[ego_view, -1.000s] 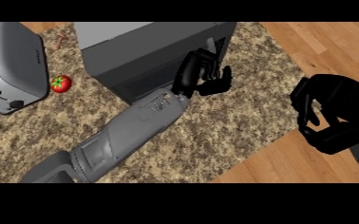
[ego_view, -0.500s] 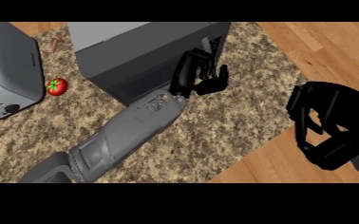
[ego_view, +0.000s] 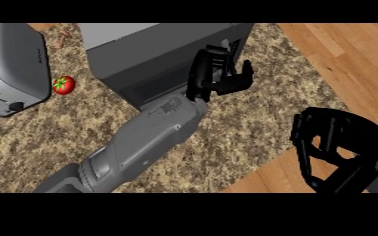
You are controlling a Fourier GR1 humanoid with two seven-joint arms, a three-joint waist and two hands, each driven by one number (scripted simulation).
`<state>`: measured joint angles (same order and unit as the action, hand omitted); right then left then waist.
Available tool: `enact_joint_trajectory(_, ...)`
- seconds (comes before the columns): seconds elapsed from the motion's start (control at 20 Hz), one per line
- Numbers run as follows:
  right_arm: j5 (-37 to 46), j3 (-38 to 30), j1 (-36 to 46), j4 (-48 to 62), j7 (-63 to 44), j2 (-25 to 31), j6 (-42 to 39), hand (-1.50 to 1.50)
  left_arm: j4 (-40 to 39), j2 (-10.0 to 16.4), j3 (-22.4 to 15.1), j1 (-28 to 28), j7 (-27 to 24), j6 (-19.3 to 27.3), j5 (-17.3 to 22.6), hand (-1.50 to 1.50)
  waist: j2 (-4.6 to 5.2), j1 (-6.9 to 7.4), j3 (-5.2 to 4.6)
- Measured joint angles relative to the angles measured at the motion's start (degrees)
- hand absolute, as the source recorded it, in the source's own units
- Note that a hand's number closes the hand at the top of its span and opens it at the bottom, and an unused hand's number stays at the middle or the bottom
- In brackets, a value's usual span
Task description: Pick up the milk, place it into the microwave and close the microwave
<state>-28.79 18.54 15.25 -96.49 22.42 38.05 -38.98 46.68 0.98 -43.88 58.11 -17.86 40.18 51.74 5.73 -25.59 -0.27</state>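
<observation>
The microwave (ego_view: 159,55) is a dark grey box at the top middle of the speckled counter (ego_view: 244,125), and its front face looks closed. My left hand (ego_view: 214,75) comes in on a long grey forearm from the lower left and rests against the microwave's front right corner, fingers curled and holding nothing. At the lower right, over the wooden area, my right hand (ego_view: 328,147) is relaxed with nothing in it. No milk shows anywhere in the head view.
A grey appliance (ego_view: 18,75) stands at the left edge, with a red tomato (ego_view: 64,85) just right of it. A small brown item (ego_view: 63,40) lies behind them. Wood surface (ego_view: 332,55) borders the counter on the right.
My left hand has stayed against the microwave's front, barely shifting. The right hand has drifted a little down and to the left.
</observation>
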Motion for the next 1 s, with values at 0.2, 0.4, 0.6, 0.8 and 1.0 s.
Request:
enact_joint_trajectory(0.2,-0.6,2.1,-2.4,-1.8,-0.9,-0.4,-0.1,1.5,1.0,-1.1,2.5,-0.6,0.2,-3.7,4.6,1.5,0.2,1.06,0.04)
enact_joint_trajectory(0.4,-0.8,3.7,-4.8,-4.1,-1.0,-1.5,0.6,1.5,1.1,-1.1,2.5,-0.7,0.4,-8.3,7.9,1.5,0.01,2.04,0.2)
enact_joint_trajectory(0.6,-0.4,5.0,-7.2,-6.5,-0.9,-2.5,1.7,1.5,0.8,-1.1,2.0,-1.2,-0.1,-13.0,10.2,1.5,-0.36,3.25,0.22)
enact_joint_trajectory(0.8,0.2,6.1,-9.4,-8.9,-0.9,-3.4,3.2,1.5,0.2,-1.1,1.2,-1.7,-0.8,-17.4,11.8,1.5,-0.64,4.48,0.21)
enact_joint_trajectory(1.0,1.2,7.3,-11.9,-11.4,-1.1,-4.5,5.1,1.5,-0.6,-1.0,0.7,-2.5,-1.8,-21.5,13.0,1.5,-0.91,5.49,0.18)
